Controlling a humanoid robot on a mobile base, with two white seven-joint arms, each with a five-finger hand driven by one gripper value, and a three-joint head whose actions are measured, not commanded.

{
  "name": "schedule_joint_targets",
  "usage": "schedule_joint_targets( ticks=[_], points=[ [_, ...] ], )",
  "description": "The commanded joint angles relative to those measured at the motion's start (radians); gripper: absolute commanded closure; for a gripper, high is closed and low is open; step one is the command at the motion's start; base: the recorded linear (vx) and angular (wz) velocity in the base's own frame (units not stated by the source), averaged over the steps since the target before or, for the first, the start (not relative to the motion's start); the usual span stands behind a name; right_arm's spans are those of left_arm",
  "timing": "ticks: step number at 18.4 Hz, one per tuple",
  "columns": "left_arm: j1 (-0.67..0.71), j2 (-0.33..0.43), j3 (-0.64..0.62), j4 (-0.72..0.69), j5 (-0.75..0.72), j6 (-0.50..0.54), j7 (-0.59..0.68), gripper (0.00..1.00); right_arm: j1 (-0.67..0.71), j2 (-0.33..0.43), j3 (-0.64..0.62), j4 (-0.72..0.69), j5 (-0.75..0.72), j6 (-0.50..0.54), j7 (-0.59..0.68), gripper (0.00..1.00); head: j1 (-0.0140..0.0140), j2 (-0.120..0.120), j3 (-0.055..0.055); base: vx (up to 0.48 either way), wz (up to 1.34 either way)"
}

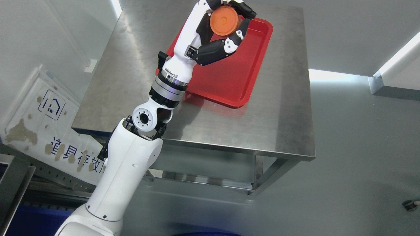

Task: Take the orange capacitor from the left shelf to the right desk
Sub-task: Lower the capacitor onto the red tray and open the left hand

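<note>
Steel desk (229, 127) under red tray (241, 78), left hand (220, 29) clasping orange capacitor (224, 21) above

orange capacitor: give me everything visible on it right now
The orange capacitor shows as a round, flat-faced orange disc, smooth and matte like plastic, with a faint raised rim and a small central mark. It faces the camera, clasped in the left hand, whose black fingers wrap its edge. It is held over the far end of the red tray on the steel table.
</note>
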Motion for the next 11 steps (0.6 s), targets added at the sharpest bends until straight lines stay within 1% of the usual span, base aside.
schedule_joint_targets(
  ticks=[1, 5, 7, 9, 11],
  points=[
    [-0.028, 0.017, -0.033, 0.11, -0.008, 0.097, 0.0, 0.96, -0.001, -0.017, -0.011, -0.034, 0.005, 0.0, 0.0, 0.0, 0.0, 0.0, 0.0, 0.231, -0.07],
    [-0.03, 0.017, -0.046, 0.182, -0.008, 0.134, -0.002, 0.96, -0.001, -0.017, -0.011, -0.034, 0.005, 0.0, 0.0, 0.0, 0.0, 0.0, 0.0, 0.148, -0.07],
    [-0.006, 0.017, -0.043, 0.182, -0.008, 0.136, -0.002, 0.95, -0.001, -0.017, -0.011, -0.034, 0.005, 0.0, 0.0, 0.0, 0.0, 0.0, 0.0, 0.054, -0.03],
    [0.027, 0.017, -0.018, 0.179, -0.008, 0.136, -0.003, 0.95, -0.001, -0.017, -0.011, -0.034, 0.005, 0.0, 0.0, 0.0, 0.0, 0.0, 0.0, 0.012, 0.0],
    [0.033, 0.017, 0.042, 0.194, -0.01, 0.137, -0.003, 0.95, -0.001, -0.017, -0.011, -0.034, 0.005, 0.0, 0.0, 0.0, 0.0, 0.0, 0.0, 0.006, 0.0]
  ],
)
